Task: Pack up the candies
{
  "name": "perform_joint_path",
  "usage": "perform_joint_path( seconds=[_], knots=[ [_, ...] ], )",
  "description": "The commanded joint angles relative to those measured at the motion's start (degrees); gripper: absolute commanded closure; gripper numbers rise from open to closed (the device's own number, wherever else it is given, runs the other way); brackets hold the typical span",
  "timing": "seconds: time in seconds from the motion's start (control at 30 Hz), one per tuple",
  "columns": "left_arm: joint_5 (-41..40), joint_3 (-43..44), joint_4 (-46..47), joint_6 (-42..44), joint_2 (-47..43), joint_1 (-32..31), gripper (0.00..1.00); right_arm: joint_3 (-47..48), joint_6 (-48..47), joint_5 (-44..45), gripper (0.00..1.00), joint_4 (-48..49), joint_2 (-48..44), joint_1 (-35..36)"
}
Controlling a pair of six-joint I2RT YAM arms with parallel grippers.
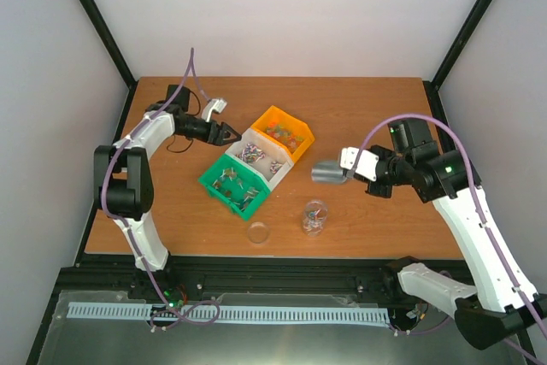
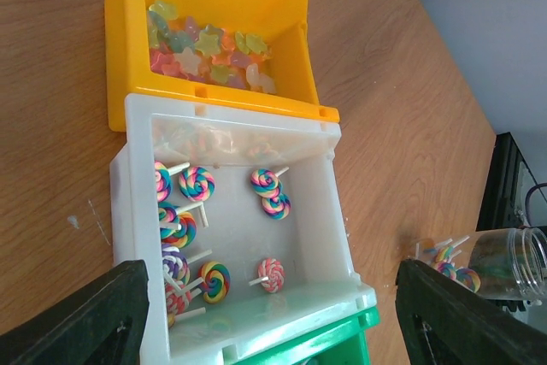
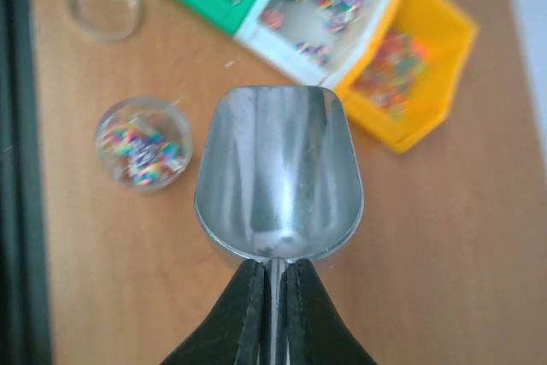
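Three bins [image 3: 286, 55] hold the candies [image 2: 197, 184], right jaws clamped on empty scoop [image 3: 278, 177], left jaws wide and empty over white bin [image 2: 128, 211]: best dip scoop shallow, keep level, tip slowly over jar [image 3: 101, 147].

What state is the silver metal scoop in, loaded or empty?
Empty. In the right wrist view the silver metal scoop shows a bare shiny bowl, its handle pinched in the right tool.

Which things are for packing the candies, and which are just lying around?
For the job: candies, the bins holding them, metal scoop in the right gripper, clear jar.
Just lying about: clear round lid, open left gripper holding nothing.
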Motion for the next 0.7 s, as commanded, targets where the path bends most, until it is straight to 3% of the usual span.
perform_joint_path(
  seconds=[0.0,0.3,0.47,0.53,0.67],
  knots=[
    [-0.83,0.44,-1.2,0.46,-3.95,0.19,0.19,-3.09,5.32,0.08,0.97,17.89,-2.08,0.51],
    [-5.43,0.51,-2.62,0.78,-7.07,0.15,0.12,-16.95,22.53,-0.37,0.97,47.14,-2.18,-3.76],
    [-4.92,1.69,-2.88,-0.23,-6.91,0.2,0.0,-17.1,26.53,-1.86,0.97,48.48,4.72,-9.77],
    [-5.22,1.99,-3.4,-0.06,-7.18,0.18,0.0,-15.54,30.75,-6.31,0.97,48.18,8.91,-13.47],
    [-8.81,2.44,-5.16,0.75,-8.41,0.21,0.0,-19.82,38.35,-9.53,0.97,58.41,13.7,-16.47]
  ],
)
